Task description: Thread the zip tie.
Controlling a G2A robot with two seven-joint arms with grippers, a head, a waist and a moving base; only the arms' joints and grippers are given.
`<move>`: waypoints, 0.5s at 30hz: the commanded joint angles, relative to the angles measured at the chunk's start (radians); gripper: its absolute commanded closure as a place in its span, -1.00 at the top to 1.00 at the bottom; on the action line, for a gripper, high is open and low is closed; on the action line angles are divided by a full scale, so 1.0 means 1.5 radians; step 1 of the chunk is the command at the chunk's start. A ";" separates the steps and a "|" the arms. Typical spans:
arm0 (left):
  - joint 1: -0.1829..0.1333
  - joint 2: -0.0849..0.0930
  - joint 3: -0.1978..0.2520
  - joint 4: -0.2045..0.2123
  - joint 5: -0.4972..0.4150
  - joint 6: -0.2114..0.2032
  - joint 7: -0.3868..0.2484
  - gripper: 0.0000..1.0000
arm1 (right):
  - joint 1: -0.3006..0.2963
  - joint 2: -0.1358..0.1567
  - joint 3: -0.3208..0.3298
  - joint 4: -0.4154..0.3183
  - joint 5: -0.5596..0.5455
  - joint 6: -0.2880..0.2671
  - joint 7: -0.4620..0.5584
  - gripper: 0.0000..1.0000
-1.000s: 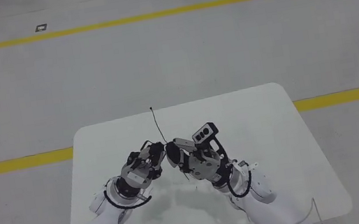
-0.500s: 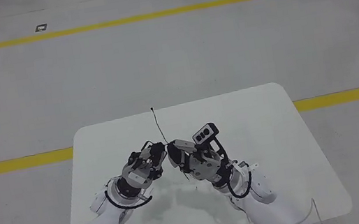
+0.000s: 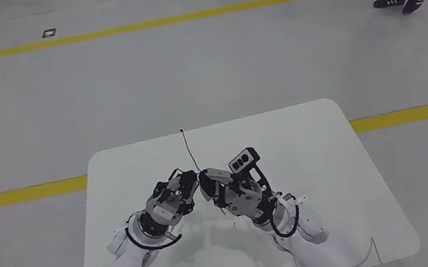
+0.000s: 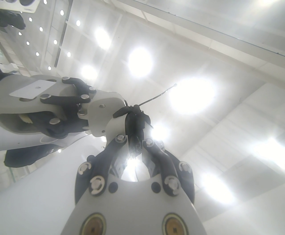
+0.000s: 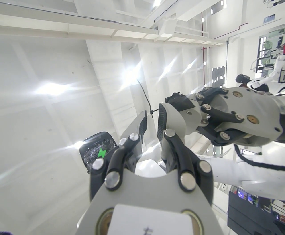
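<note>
Over the middle of the white table (image 3: 307,135) both grippers meet tip to tip around a thin black zip tie (image 3: 189,150). Its tail sticks out away from me, above the table's far part. My left gripper (image 3: 191,180) is shut on the zip tie (image 4: 155,98) near its head, as its own wrist view shows (image 4: 134,125). My right gripper (image 3: 204,183) is open, and in its wrist view (image 5: 151,121) the fingers stand on either side of the zip tie's head (image 5: 151,111) with a gap. The strand (image 5: 143,93) rises beyond them.
The table's far edge and rounded corners lie just beyond the tail's tip. Grey floor with yellow lines (image 3: 179,18) surrounds the table. A small black device (image 5: 98,151) is mounted beside the right gripper.
</note>
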 commanded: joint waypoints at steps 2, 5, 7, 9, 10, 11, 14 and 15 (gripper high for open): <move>0.001 0.000 -0.001 0.000 0.001 0.002 0.000 -1.00 | 0.001 -0.001 -0.001 0.001 0.000 0.000 0.000 -0.76; 0.001 -0.001 -0.003 0.000 0.001 0.003 -0.001 -1.00 | 0.001 -0.001 -0.001 0.001 -0.001 0.001 -0.001 -0.80; 0.001 -0.001 -0.004 0.000 0.002 0.004 -0.001 -1.00 | 0.002 -0.002 -0.001 0.002 -0.002 0.001 -0.002 -0.90; 0.000 -0.002 -0.005 0.001 0.002 0.005 -0.001 -1.00 | 0.003 -0.002 0.000 0.002 -0.002 0.001 -0.003 -0.96; 0.000 -0.002 -0.005 0.001 0.002 0.005 -0.001 -1.00 | 0.003 -0.003 0.000 0.003 -0.002 0.001 -0.003 -1.00; 0.000 -0.002 -0.006 0.001 0.002 0.005 -0.001 -1.00 | 0.003 -0.003 0.000 0.003 -0.002 0.001 -0.003 -1.00; 0.000 -0.003 -0.007 0.002 0.002 0.006 -0.001 -1.00 | 0.004 -0.003 0.000 0.004 -0.003 0.001 -0.002 -1.00; 0.000 -0.003 -0.007 0.002 0.002 0.006 -0.001 -1.00 | 0.004 -0.003 0.000 0.004 -0.003 0.001 -0.002 -1.00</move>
